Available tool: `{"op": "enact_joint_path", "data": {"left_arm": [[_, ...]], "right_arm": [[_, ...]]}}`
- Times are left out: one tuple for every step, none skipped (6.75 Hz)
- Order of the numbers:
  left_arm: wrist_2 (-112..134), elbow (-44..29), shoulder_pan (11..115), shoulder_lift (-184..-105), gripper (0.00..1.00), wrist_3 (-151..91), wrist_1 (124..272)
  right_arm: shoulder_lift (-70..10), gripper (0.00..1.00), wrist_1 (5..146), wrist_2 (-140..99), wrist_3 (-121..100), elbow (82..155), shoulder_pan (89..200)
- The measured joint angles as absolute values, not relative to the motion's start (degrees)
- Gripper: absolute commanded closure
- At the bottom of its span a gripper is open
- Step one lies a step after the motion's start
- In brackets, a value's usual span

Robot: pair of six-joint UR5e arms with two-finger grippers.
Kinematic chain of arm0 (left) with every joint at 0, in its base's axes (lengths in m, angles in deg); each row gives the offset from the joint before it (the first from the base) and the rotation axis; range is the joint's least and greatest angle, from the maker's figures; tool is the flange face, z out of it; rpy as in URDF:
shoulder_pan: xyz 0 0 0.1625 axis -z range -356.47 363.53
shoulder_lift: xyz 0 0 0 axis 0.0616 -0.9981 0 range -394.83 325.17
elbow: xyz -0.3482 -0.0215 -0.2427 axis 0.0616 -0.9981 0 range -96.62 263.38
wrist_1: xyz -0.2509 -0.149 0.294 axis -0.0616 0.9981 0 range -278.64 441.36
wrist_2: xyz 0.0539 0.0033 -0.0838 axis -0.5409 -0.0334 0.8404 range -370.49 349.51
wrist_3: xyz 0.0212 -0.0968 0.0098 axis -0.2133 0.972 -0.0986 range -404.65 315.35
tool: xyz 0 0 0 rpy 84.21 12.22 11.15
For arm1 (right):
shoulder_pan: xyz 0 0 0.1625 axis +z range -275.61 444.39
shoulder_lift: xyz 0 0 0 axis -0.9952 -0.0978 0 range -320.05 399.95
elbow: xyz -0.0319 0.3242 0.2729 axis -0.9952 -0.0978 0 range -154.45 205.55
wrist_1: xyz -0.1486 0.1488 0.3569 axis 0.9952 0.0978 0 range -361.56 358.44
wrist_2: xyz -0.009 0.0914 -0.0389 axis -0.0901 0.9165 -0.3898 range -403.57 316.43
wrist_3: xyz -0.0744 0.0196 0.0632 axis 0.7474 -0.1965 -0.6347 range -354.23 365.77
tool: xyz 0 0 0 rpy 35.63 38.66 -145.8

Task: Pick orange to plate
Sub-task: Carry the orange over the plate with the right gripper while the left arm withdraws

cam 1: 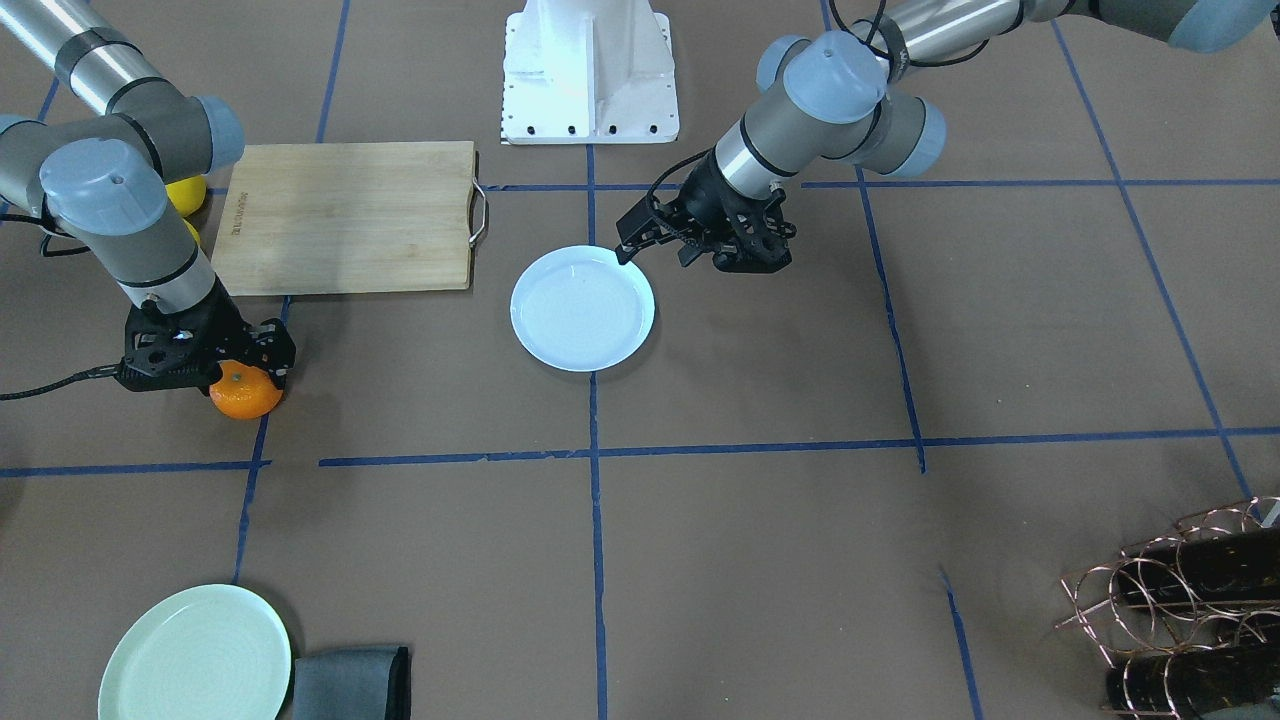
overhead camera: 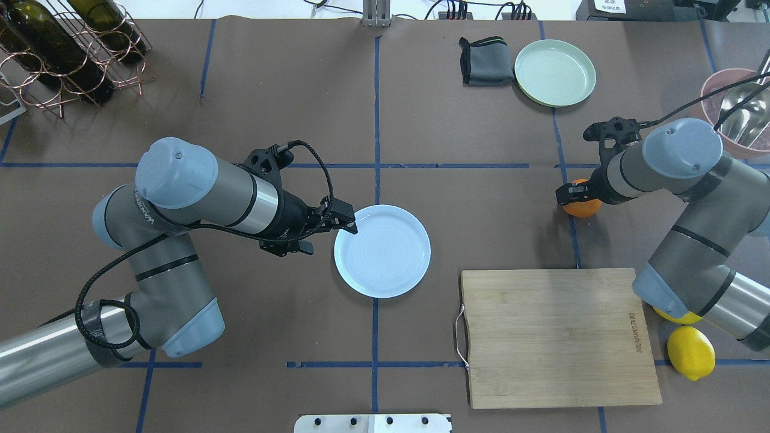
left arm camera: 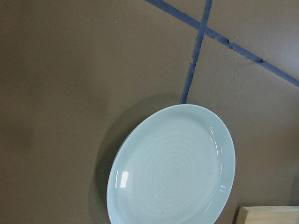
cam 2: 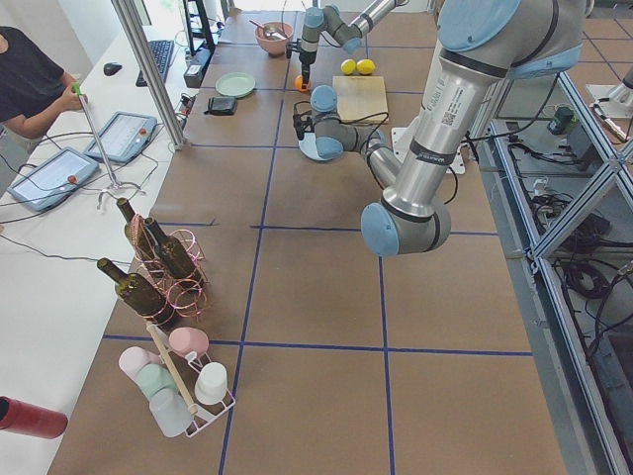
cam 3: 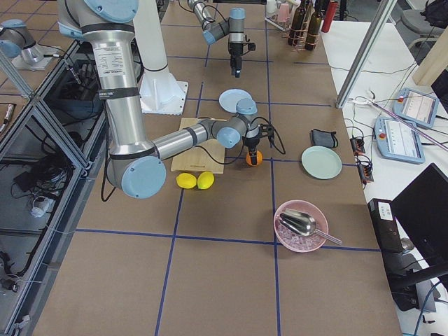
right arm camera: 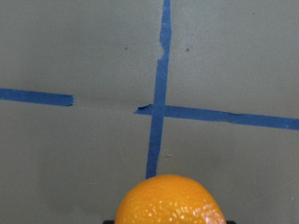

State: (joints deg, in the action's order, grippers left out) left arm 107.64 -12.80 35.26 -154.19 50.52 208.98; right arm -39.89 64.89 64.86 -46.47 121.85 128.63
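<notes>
The orange (right arm camera: 170, 200) fills the bottom edge of the right wrist view, sitting on a blue tape line (right arm camera: 159, 116); the right gripper (cam 1: 250, 362) straddles it from above, though I cannot tell whether the fingers pinch it; a grip across its widest girth should stop it rolling. Overhead, the plate (overhead camera: 421, 249) lies at the orange's 9 o'clock, well apart, with bare table between; the cutting board (overhead camera: 559, 337), at the plate's 4 o'clock, lies off that line; the left gripper (overhead camera: 325, 236), fingers wide and empty, crowds the plate's 9 o'clock rim, so I would lower the fruit near 3 o'clock.
</notes>
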Motion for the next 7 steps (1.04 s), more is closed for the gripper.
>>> {"op": "enact_joint_path", "data": {"left_arm": [[107.7, -13.2, 35.3, -154.2, 0.0, 50.5, 209.0], [107.7, -14.6, 35.6, -153.9, 0.0, 50.5, 209.0], [107.9, -17.1, 36.2, -152.4, 0.0, 50.4, 208.9], [108.1, -20.4, 37.0, -149.6, 0.0, 50.0, 209.0], [108.4, -23.4, 38.1, -146.5, 0.0, 49.7, 209.0], [108.6, -26.1, 39.6, -143.3, 0.0, 49.1, 209.0], [109.2, -27.7, 41.3, -140.6, 0.0, 47.8, 209.0]], "right_arm": [[-39.9, 1.0, 65.1, 64.7, -46.6, 123.1, 128.7], [-39.5, 1.0, 65.5, 64.9, -48.6, 125.8, 128.6], [-38.0, 1.0, 65.7, 64.9, -53.9, 128.2, 127.4], [-35.1, 1.0, 65.8, 64.6, -60.7, 129.6, 124.8], [-31.7, 1.0, 65.8, 62.7, -67.5, 130.0, 120.8], [-27.8, 1.0, 66.3, 58.2, -73.9, 129.7, 115.0], [-23.5, 1.0, 68.2, 53.1, -78.6, 128.7, 109.7]]}}
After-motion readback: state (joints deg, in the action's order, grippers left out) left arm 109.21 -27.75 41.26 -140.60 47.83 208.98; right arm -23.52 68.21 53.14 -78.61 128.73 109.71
